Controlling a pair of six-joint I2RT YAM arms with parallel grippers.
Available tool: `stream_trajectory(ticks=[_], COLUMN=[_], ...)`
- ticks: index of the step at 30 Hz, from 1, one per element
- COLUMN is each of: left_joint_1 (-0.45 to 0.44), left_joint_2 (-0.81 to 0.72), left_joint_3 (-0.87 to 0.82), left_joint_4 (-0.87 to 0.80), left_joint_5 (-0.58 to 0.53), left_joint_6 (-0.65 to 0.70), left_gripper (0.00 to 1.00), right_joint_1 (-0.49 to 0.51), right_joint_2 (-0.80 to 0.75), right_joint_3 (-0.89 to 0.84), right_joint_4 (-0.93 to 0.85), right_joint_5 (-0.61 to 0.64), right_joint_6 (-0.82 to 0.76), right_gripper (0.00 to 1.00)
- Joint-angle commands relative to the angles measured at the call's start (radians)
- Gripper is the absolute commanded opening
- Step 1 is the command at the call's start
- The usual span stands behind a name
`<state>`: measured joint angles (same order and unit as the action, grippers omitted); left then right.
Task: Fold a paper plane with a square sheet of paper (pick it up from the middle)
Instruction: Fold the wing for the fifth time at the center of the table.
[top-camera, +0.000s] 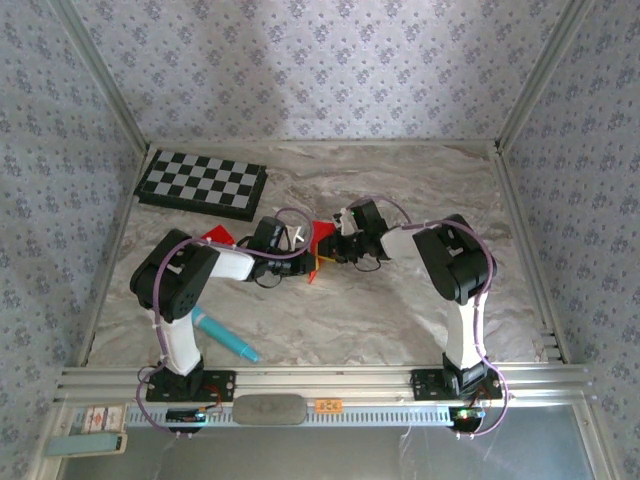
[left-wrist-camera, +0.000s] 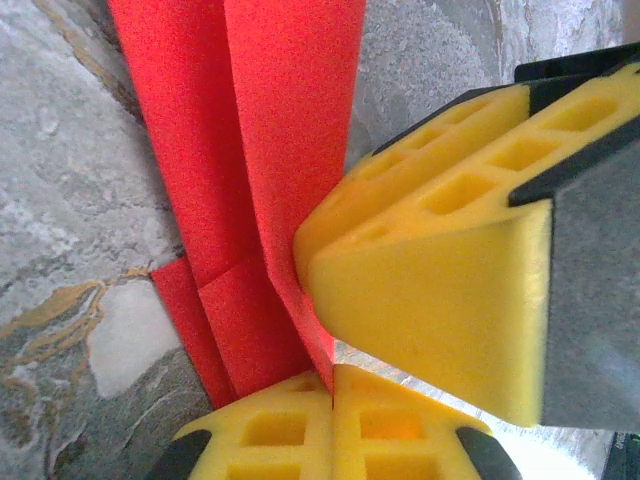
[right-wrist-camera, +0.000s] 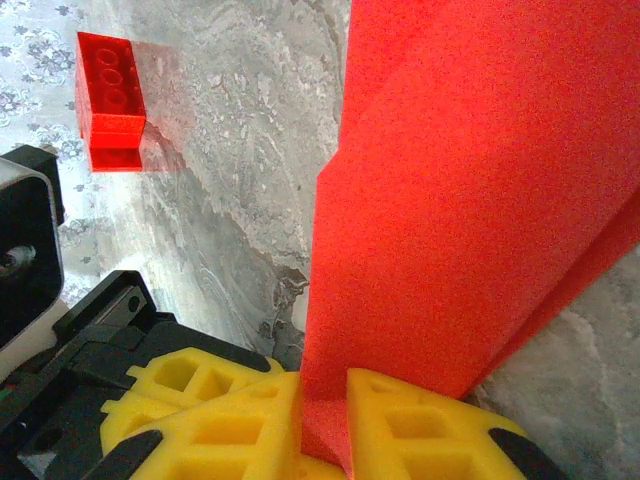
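Marbled grey table (top-camera: 400, 310) is sitting inside floral-papered walls (top-camera: 300, 70), chequered board (top-camera: 200, 183) lying back-left. Left gripper (left-wrist-camera: 333, 378) is clamping the creased red sheet (right-wrist-camera: 450, 200) mid-table, right gripper is part open around it.

The left arm (top-camera: 178, 300) stands up from its base at the near left. It bends at the elbow and reaches right, toward the middle. The right arm (top-camera: 462, 290) does the same from the near right — it bends and reaches left. The two wrists meet in the middle, tips very close together. The left gripper (left-wrist-camera: 333, 425) is squeezed tight, with its yellow fingers pressed together on the edge of the red paper (left-wrist-camera: 290, 120). The right gripper (right-wrist-camera: 322, 425) is part open around the red paper — a thin layer sits between its fingers.
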<state>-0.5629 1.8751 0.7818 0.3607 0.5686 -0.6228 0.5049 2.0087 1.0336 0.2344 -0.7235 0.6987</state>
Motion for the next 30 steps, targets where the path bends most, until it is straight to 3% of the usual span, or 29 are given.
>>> stream_trajectory(ticks=[1,21,30], left_joint_1=[-0.025,-0.024,-0.023], left_joint_2=[0.117,-0.049,-0.277], left_joint_3=[-0.041,-0.088,-0.078], left_joint_4=[-0.103,-0.140,-0.301], left_joint_5=[-0.073,-0.060,-0.160], left_joint_6=[0.015,-0.030,-0.023], left_gripper=[0.04,0.17,0.28], right_joint_1=[0.003,0.018,0.021], right_joint_2=[0.020,0.063,0.060], right_joint_3=[0.032,0.127,0.135], right_joint_4=[-0.014,-0.281,-0.296], right_joint_5=[-0.013,0.130,0.121], right_joint_6=[0.000,-0.060,-0.053], right_gripper=[0.21,0.21,0.21])
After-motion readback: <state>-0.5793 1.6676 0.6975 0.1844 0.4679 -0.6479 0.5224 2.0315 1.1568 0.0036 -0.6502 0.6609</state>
